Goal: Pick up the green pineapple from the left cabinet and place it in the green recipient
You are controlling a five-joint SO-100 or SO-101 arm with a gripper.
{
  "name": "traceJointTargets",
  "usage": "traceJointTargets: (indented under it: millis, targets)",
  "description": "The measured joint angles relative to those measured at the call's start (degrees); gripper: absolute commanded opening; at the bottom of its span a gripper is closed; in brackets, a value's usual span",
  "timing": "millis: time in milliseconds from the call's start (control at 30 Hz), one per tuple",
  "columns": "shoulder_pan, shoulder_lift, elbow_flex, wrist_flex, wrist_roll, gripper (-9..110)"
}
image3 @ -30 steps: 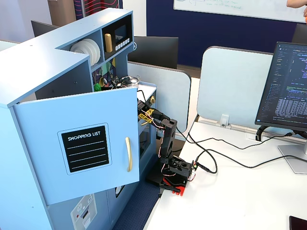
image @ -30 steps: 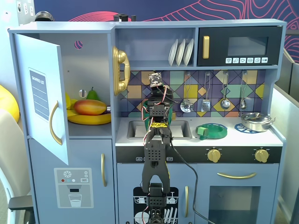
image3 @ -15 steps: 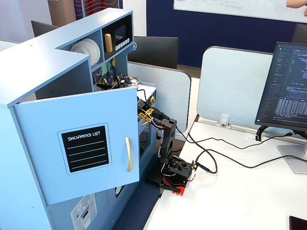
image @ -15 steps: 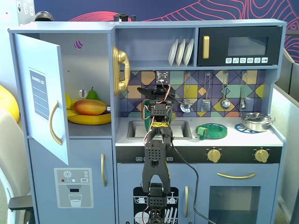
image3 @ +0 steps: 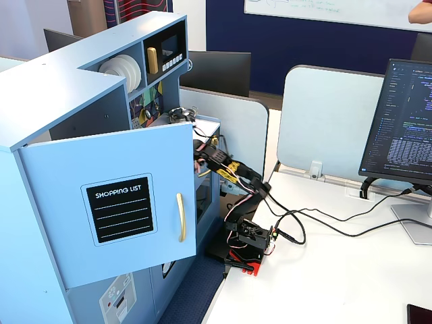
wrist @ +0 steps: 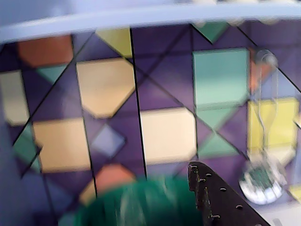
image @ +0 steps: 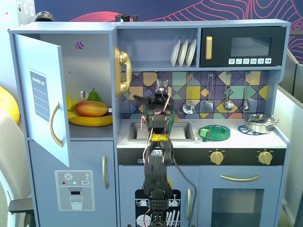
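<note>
Arm [image: 156,156] has pulled back from the sink; end effector [image: 154,101] open, blurred.

We're getting heavy motion smear on the arm [image: 156,142] in a fixed view, and its upper links dissolve into streaks, but the pincer jaws stand wide open. From the wrist camera everything is soft: a green mass [wrist: 141,202] is cut off by the bottom edge at 6 o'clock, too blurred for us to name, and only one dark pincer finger [wrist: 221,200] shows at 5 o'clock, its partner out of frame. Inside the left cabinet [image: 90,85] we see a green pear [image: 93,96] behind the mango [image: 91,109].
</note>
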Motion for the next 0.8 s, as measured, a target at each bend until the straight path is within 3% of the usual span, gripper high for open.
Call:
traceJointTargets:
  millis: [433, 800]
  targets:
    - [-4.7, 40.4, 44.2, 0.0, -2.7, 65]
    - [-5.5, 50.4, 63.1, -2.8, -3.8, 67]
